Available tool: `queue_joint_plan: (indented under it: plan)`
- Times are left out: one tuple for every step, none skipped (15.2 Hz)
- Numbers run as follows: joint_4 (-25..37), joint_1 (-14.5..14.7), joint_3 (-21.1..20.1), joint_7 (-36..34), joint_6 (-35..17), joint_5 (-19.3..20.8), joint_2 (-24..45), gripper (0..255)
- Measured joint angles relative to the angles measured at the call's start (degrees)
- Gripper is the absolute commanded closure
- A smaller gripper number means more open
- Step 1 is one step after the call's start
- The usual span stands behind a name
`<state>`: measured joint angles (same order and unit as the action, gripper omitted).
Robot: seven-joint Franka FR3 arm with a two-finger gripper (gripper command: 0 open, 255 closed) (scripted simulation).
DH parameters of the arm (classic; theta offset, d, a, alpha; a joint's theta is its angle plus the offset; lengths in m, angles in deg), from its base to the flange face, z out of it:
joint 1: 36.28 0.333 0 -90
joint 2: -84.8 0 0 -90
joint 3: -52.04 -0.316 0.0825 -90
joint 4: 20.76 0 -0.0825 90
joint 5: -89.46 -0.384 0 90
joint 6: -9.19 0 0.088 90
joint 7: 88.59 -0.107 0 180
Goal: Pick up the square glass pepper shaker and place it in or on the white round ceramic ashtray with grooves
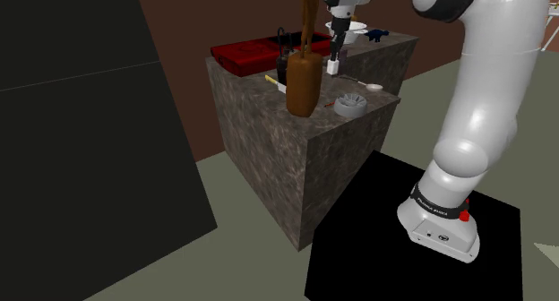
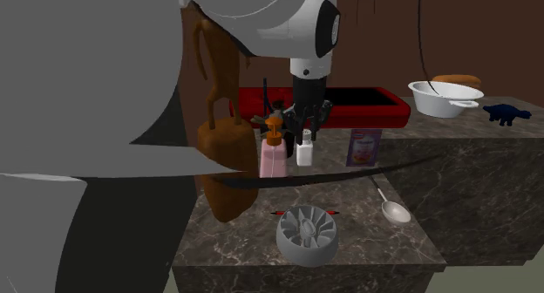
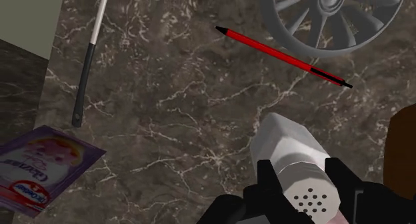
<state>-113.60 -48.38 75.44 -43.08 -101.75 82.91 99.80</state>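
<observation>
White, square-sided pepper shaker with a perforated top, clasped between the fingers of the claw, closed snugly on its sides. Just right of a pink soap bottle in the second exterior view. Grasp apparently done; carry and release left. Grooved ashtray empty, apart, past a red pen. Hard to tell whether lifted off the tabletop.
</observation>
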Motion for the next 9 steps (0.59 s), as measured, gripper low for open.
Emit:
queue_joint_plan:
  plan:
    - [-3.4,0.7,0.2,-0.5,-0.9,1.1,-2.8,255]
    - [-5.7,1.0,0.4,-0.7,-1.0,2.0,-5.1,255]
    - [-8.3,1.3,0.5,-1.1,-1.5,3.1,-7.6,255]
    - [-10.0,1.4,0.7,-1.2,-1.6,3.7,-9.2,255]
    - [-12.4,1.6,0.7,-1.6,-1.8,4.8,-11.5,255]
    - [-14.8,1.6,0.9,-1.6,-2.1,5.8,-13.9,255]
    - [-17.0,1.6,0.9,-2.1,-1.8,7.0,-16.6,255]
    - [-18.9,1.6,0.9,-2.5,-1.7,8.0,-18.9,255]
    - [-20.8,1.6,0.7,-3.0,-1.5,9.0,-21.2,255]
